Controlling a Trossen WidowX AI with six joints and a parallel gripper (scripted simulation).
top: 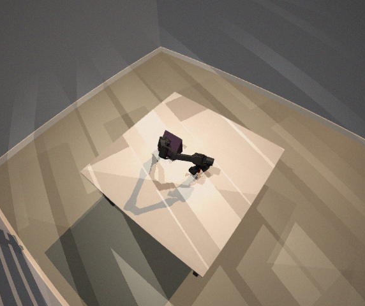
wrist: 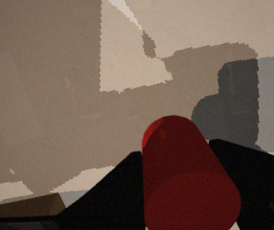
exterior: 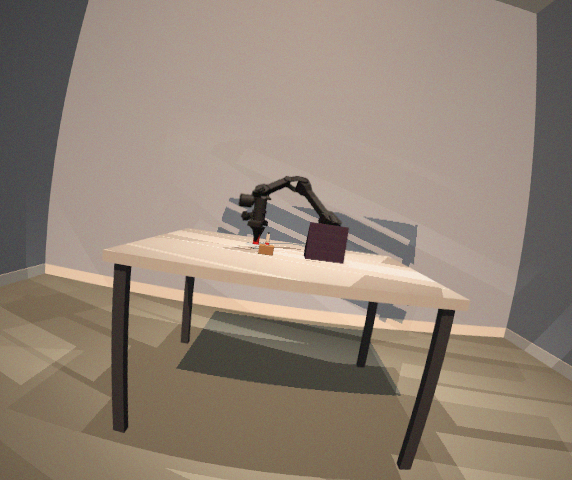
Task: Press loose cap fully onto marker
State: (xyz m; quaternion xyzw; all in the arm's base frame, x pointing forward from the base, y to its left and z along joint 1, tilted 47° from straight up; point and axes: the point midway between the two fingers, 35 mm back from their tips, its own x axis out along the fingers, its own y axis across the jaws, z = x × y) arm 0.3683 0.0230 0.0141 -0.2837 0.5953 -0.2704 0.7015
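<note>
The red cap (exterior: 256, 241) (wrist: 187, 192) stands between the black fingers, at or just above table level; I cannot tell whether it touches the table. My gripper (wrist: 175, 155) is shut on it, with one finger against each side, and points down in the exterior view. The orange-brown holder block (exterior: 265, 250) (wrist: 36, 205) sits close beside the cap, to its right in the exterior view and at the lower left of the wrist view. The marker (exterior: 268, 236) stands upright there with a pale upper part and some red low down. The wrist view does not show the marker.
A dark purple box (top: 174, 141) (exterior: 326, 242) stands on the pale table (top: 242, 151) (exterior: 214, 266) near the arm's base. In the top view the arm reaches from beside this box across the table and hides the holder block. Shadows of the arm fall on the table top.
</note>
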